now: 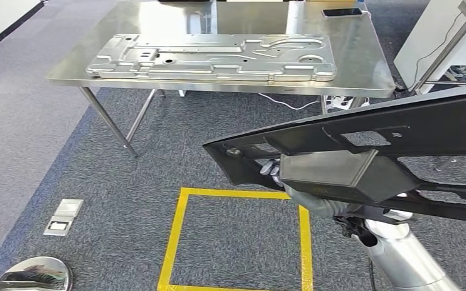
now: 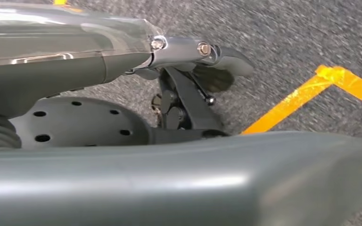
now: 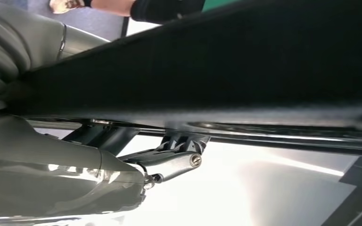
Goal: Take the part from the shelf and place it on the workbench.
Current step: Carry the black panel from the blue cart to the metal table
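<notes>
Black part held off the floor, short of the desk; long axis 8 to 2 o'clock, tip at 8. Right hand grips it from beneath. Left hand empty, fingers apart.

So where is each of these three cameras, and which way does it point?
Head view: high on the body, looking forward and down at the workbench, carpet and the black part; the right arm shows.
Left wrist view: behind the left hand, facing the carpet and yellow tape.
Right wrist view: behind the right hand, looking along the part's underside.
Shared: head and right wrist views both show the part.
</notes>
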{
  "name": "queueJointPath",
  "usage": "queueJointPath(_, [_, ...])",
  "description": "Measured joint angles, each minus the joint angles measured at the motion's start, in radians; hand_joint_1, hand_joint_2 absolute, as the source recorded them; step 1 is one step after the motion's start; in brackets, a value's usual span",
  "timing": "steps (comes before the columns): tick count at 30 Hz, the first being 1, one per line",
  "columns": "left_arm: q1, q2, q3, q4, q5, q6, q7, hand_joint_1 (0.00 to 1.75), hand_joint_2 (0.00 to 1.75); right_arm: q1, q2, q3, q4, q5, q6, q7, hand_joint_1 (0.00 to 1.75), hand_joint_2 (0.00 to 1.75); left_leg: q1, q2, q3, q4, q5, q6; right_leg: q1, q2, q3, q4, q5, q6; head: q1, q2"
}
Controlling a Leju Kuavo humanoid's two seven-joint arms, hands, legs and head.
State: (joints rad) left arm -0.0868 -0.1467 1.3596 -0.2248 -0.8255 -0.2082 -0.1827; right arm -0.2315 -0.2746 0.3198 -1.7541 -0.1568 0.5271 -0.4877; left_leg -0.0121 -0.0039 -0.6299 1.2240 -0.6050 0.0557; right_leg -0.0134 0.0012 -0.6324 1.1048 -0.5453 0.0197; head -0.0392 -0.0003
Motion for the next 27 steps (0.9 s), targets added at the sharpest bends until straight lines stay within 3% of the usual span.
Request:
queueJointPath(2, [0.000,0.004,0.000,0.000,0.000,0.000,0.000,0.00,1.75,0.000,0.001,0.000,0.001,0.000,0.000,0.000,1.75,1.75,-0.027,0.000,0.027,-0.090,0.052,0.049,0.005,0.000,0.007,-0.004,-0.002,-0.004,0.005,0.000])
queueJointPath(3, [0.000,0.006,0.000,0.000,0.000,0.000,0.000,0.00,1.75,0.001,0.001,0.000,0.001,0.000,0.000,0.000,1.75,1.75,-0.036,0.000,0.034,-0.111,0.058,0.063,0.002,-0.001,0.008,-0.006,-0.002,-0.003,0.007,0.000])
queueJointPath(5, [0.000,0.006,0.000,0.000,0.000,0.000,-0.001,0.00,1.75,0.002,0.001,0.000,0.001,0.000,0.000,0.000,1.75,1.75,-0.042,0.001,0.045,-0.139,0.060,0.068,-0.002,-0.003,0.010,-0.013,0.001,0.001,0.009,0.000])
queueJointPath(8, [-0.002,0.005,0.000,0.000,0.000,0.000,-0.002,0.00,1.75,-0.002,0.000,-0.002,-0.005,0.000,0.000,0.000,1.75,1.75,-0.027,0.005,0.076,-0.199,0.072,0.052,0.004,-0.002,-0.001,0.022,-0.027,0.010,0.011,0.000])
queueJointPath(10, [-0.001,0.002,0.000,0.000,0.000,0.000,-0.001,0.00,1.75,-0.004,0.000,-0.002,-0.004,0.000,0.000,0.000,1.75,1.75,-0.020,0.006,0.083,-0.209,0.076,0.044,0.001,0.000,-0.044,0.120,-0.080,0.018,0.011,0.000])
queueJointPath(12, [0.000,-0.001,0.000,0.000,0.000,0.000,-0.001,0.00,1.75,-0.001,0.000,-0.002,-0.003,0.000,0.000,0.000,1.75,1.75,-0.018,0.006,0.084,-0.208,0.072,0.039,-0.004,0.000,-0.083,0.198,-0.103,0.030,0.011,0.000])
queueJointPath(13, [0.000,-0.002,0.000,0.000,0.000,0.000,-0.001,0.00,1.75,0.001,0.000,-0.001,-0.003,0.000,0.000,0.000,1.75,1.75,-0.016,0.006,0.086,-0.206,0.070,0.035,-0.006,-0.001,-0.082,0.192,-0.087,0.035,0.011,0.000])
queueJointPath(16, [-0.001,-0.002,0.000,0.000,0.000,0.000,-0.001,0.00,1.75,0.000,0.000,-0.001,-0.002,0.000,0.000,0.000,1.75,1.75,-0.011,0.006,0.094,-0.193,0.053,0.014,-0.010,-0.003,-0.004,0.027,0.006,0.044,0.011,0.000])
queueJointPath(18, [-0.001,-0.002,0.000,0.000,0.000,0.000,-0.001,0.00,1.75,0.000,0.000,-0.001,-0.001,0.000,0.000,0.000,1.75,1.75,-0.011,0.005,0.091,-0.182,0.044,0.001,-0.006,-0.001,0.026,-0.033,0.018,0.031,0.012,0.000])
queueJointPath(22, [-0.003,-0.002,0.000,0.000,0.000,0.000,-0.001,0.00,1.75,-0.001,0.000,-0.001,0.000,0.000,0.000,0.000,1.75,1.75,-0.011,0.004,0.084,-0.164,0.027,-0.011,-0.010,0.001,0.029,-0.041,0.012,0.005,0.012,0.000])
queueJointPath(24, [-0.004,-0.002,0.000,0.000,0.000,0.000,-0.001,0.00,1.75,-0.003,0.000,-0.001,0.000,0.000,0.000,0.000,1.75,1.75,-0.003,0.004,0.049,-0.087,-0.019,-0.026,-0.016,-0.002,0.032,-0.043,0.010,-0.005,0.012,0.000])
queueJointPath(26, [-0.003,-0.002,0.000,0.000,0.000,0.000,-0.001,0.00,1.75,-0.002,0.000,-0.001,0.000,0.000,0.000,0.000,1.75,1.75,0.010,0.004,-0.018,0.043,-0.072,-0.040,-0.018,-0.005,0.032,-0.043,0.009,-0.008,0.012,0.000])
queueJointPath(27, [-0.002,-0.002,0.000,0.000,0.000,0.000,-0.001,0.00,1.75,-0.002,0.000,0.000,0.001,0.000,0.000,0.000,1.75,1.75,0.016,0.004,-0.044,0.088,-0.080,-0.045,-0.019,-0.005,0.033,-0.043,0.008,-0.008,0.012,0.000])
